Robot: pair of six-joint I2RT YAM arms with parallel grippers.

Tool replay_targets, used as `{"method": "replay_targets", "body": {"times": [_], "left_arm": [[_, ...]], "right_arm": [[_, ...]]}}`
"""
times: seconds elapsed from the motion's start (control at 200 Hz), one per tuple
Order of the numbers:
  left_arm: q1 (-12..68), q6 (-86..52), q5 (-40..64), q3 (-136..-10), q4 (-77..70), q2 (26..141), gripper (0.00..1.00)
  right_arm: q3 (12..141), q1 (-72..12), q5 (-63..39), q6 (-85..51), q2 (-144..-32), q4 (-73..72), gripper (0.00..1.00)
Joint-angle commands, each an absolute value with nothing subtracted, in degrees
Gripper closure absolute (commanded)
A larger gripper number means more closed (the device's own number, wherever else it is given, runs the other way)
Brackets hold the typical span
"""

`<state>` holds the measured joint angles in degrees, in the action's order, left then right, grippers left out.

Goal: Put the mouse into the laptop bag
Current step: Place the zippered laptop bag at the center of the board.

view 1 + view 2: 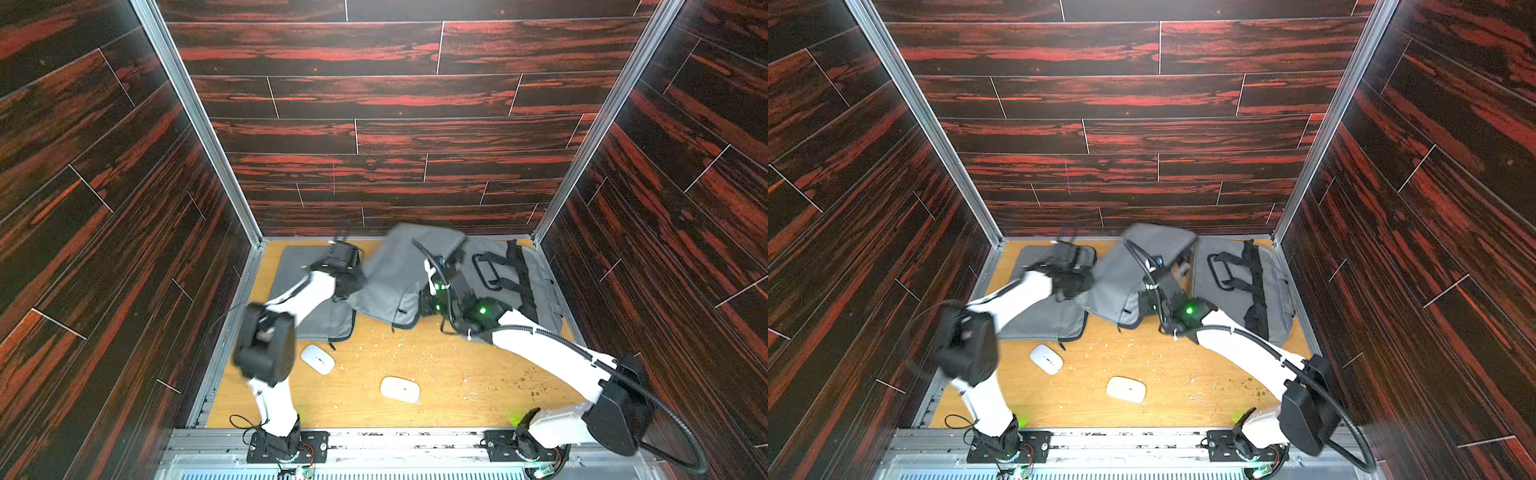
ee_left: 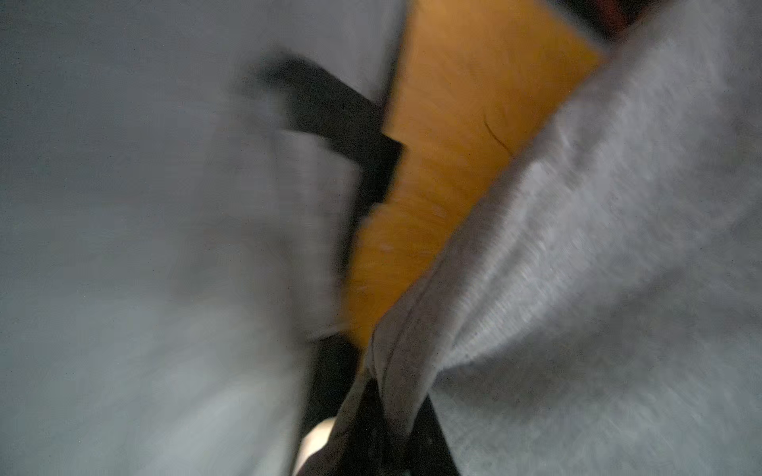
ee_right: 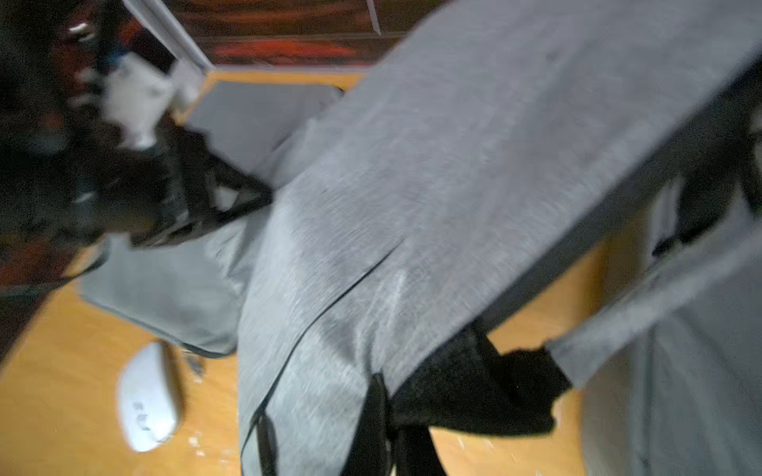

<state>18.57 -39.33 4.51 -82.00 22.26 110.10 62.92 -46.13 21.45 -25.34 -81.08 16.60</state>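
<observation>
As both top views show it, laptop bag (image 1: 390, 274): grey, soft, raised off the table (image 1: 436, 357) between the two arms and sagging between them.
left gripper (image 1: 356, 279): at the bag's left edge; blurred here.
right gripper (image 1: 457, 262): at the bag's right edge.
mouse (image 1: 317, 359): white, flat on the table in front of the bag's lower left corner, apart from it, untouched.
second mouse (image 1: 400, 389): white, farther in front of the bag, towards the arm bases.
flat sleeve (image 1: 328, 324): grey, lying left of the bag, which overlaps its edge.
strapped bag (image 1: 536, 291): grey with black handles, lying right of the bag.
left wrist view, left gripper (image 2: 383, 420): nearly closed, pinching a fold of the bag's grey cloth.
right wrist view, right gripper (image 3: 391, 445): clamped tight on the bag's dark-trimmed edge; the mouse (image 3: 148, 395) lies on the table beside the bag.
bag opening: cannot tell whether it is open.
handling of mouse, judged: probably light, with a hard, smooth, slippery, low-domed shell; best taken across its long sides, low down and near the middle.
</observation>
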Motion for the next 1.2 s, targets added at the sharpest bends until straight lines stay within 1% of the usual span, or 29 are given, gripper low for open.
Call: {"method": "replay_targets", "body": {"times": [0.0, 0.165, 0.331, 0.341, 0.396, 0.441, 0.481, 0.486, 0.501, 0.506, 0.541, 0.591, 0.641, 0.746, 0.862, 0.972, 1.052, 1.127, 1.192], "left_arm": [[18.0, -41.1, 2.5, -89.8, 14.5, 114.0, 1.0], [19.3, -39.6, 2.9, -94.0, 14.1, 118.9, 1.0], [19.9, -37.8, 3.5, -97.3, 16.5, 121.5, 1.0], [19.9, -37.8, 3.5, -97.3, 16.6, 121.5, 0.99], [19.8, -37.8, 4.4, -96.7, 16.2, 121.2, 0.83], [19.8, -37.8, 5.3, -95.6, 15.6, 120.6, 0.67], [20.0, -37.7, 6.0, -94.4, 15.2, 119.7, 0.5], [20.0, -37.7, 6.0, -94.3, 15.1, 119.6, 0.49], [20.0, -37.7, 6.1, -93.8, 15.0, 119.2, 0.44], [20.0, -37.8, 6.1, -93.7, 15.0, 119.1, 0.43], [20.1, -37.9, 5.9, -92.4, 15.0, 118.2, 0.36], [20.1, -38.1, 6.1, -90.3, 14.6, 116.4, 0.31], [20.2, -38.3, 6.3, -88.0, 14.1, 114.3, 0.28], [20.3, -38.8, 5.8, -82.2, 13.6, 108.0, 0.26], [20.4, -39.0, 4.8, -74.9, 12.9, 99.0, 0.23], [20.4, -38.3, 2.9, -68.3, 15.6, 90.5, 0.2], [20.5, -39.5, 3.9, -62.6, 15.2, 85.8, 0.19], [20.6, -41.8, 6.6, -57.8, 12.7, 84.1, 0.18], [20.8, -44.2, 9.1, -54.6, 9.4, 84.6, 0.18]], "right_arm": [[61.7, -49.2, 24.4, -26.7, -78.4, 13.1, 1.0], [56.1, -49.7, 25.3, -31.3, -80.1, 10.9, 1.0], [51.6, -49.7, 25.1, -34.4, -80.8, 8.5, 1.0], [51.4, -49.7, 25.1, -34.6, -81.0, 8.5, 1.0], [50.9, -49.7, 25.7, -35.6, -81.8, 9.1, 0.99], [50.3, -49.7, 25.2, -36.2, -82.3, 9.4, 0.85], [50.2, -49.7, 25.1, -36.8, -82.6, 10.0, 0.68], [50.1, -49.7, 25.1, -37.1, -82.7, 10.4, 0.63], [50.1, -49.7, 25.2, -37.3, -82.8, 10.7, 0.61], [50.1, -49.7, 25.3, -37.5, -82.8, 11.0, 0.58], [49.9, -49.7, 25.3, -38.0, -82.8, 11.6, 0.52], [49.6, -49.7, 25.5, -38.9, -82.6, 13.0, 0.46], [48.9, -49.7, 25.0, -39.7, -81.9, 13.7, 0.43], [47.3, -50.4, 24.7, -40.3, -79.6, 15.5, 0.4], [48.6, -55.1, 28.0, -39.4, -78.6, 21.4, 0.37], [52.5, -61.6, 31.0, -40.4, -80.9, 29.2, 0.35], [55.0, -66.5, 31.4, -41.7, -83.7, 32.2, 0.34], [57.0, -69.9, 29.8, -43.2, -86.9, 32.5, 0.34], [58.0, -71.7, 28.2, -43.6, -89.4, 30.5, 0.37]]}}
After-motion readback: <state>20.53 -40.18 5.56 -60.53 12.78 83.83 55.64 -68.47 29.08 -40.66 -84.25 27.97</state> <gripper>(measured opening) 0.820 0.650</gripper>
